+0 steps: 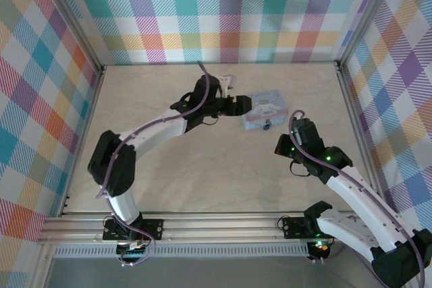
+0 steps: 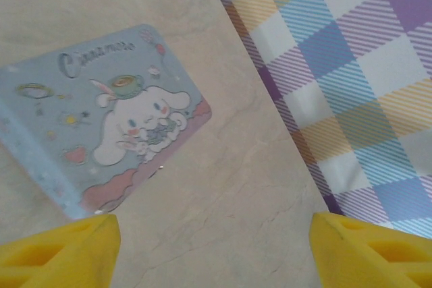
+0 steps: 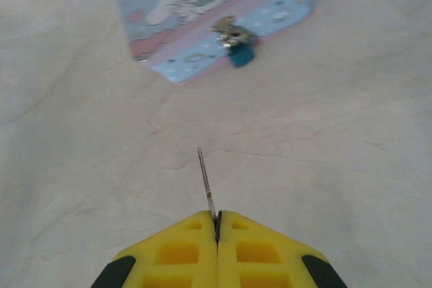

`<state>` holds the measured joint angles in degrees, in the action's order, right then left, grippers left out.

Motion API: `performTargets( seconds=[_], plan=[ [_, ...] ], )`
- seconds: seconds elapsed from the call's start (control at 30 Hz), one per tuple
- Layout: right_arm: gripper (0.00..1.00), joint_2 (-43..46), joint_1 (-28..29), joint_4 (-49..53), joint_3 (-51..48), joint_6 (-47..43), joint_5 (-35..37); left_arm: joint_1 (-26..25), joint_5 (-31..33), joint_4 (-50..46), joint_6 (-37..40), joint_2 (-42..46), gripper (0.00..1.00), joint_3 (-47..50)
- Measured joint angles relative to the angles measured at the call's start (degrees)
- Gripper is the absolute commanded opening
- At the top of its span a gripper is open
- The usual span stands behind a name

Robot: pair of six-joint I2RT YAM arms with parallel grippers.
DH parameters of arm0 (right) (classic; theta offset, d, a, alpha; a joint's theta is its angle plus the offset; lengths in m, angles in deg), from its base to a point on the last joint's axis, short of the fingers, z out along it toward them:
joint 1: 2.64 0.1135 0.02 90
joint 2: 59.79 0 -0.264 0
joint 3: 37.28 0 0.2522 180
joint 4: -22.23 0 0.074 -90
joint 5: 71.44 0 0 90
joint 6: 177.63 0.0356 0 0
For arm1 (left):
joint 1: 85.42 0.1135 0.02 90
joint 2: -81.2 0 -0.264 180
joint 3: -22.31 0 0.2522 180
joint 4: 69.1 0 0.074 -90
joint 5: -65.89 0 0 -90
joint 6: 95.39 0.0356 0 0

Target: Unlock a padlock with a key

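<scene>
A tiny dark blue padlock (image 3: 241,54) with a silvery shackle hangs on the front clasp of a pale blue cartoon tin (image 3: 202,5); it also shows as a dark speck, the padlock (image 1: 268,125). My right gripper (image 3: 217,217) is shut on a thin silver key (image 3: 206,183), whose blade points toward the padlock from well short of it. The right gripper (image 1: 287,145) sits near and right of the tin (image 1: 266,111). My left gripper (image 2: 212,247) stands open above bare table beside the tin (image 2: 108,119), its yellow fingers (image 2: 61,251) wide apart.
Plaid walls (image 1: 223,11) close in the table (image 1: 202,166) on three sides. The right wall (image 2: 351,85) runs close past the left gripper's view. An aluminium rail (image 1: 216,224) lines the near edge by the arm bases.
</scene>
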<state>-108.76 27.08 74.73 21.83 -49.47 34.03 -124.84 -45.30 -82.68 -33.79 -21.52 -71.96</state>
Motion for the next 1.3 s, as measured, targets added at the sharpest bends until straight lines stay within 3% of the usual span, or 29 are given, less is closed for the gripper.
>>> performTargets(
  seconds=[0.27, 0.57, 0.93, 1.3],
  plan=[
    [0.0, 2.21, 0.0, 6.69, 0.96, 1.95, 6.03, -3.65, -1.22, -6.19, 2.32, -16.79, 0.71, -18.97],
    [0.0, 2.34, 0.0, 8.96, 0.96, 3.04, 6.64, -4.22, -0.31, -16.41, 4.76, -27.17, 0.7, -31.08],
    [0.0, 2.23, 0.0, 8.98, 1.01, 2.99, 6.62, -4.5, 1.33, -22.43, 8.24, -27.76, 0.7, -30.95],
    [0.0, 1.11, 0.0, 9.11, 2.36, 2.86, 6.58, -4.52, 4.22, -20.87, 11.8, -20.81, 0.71, -20.37]
  ],
)
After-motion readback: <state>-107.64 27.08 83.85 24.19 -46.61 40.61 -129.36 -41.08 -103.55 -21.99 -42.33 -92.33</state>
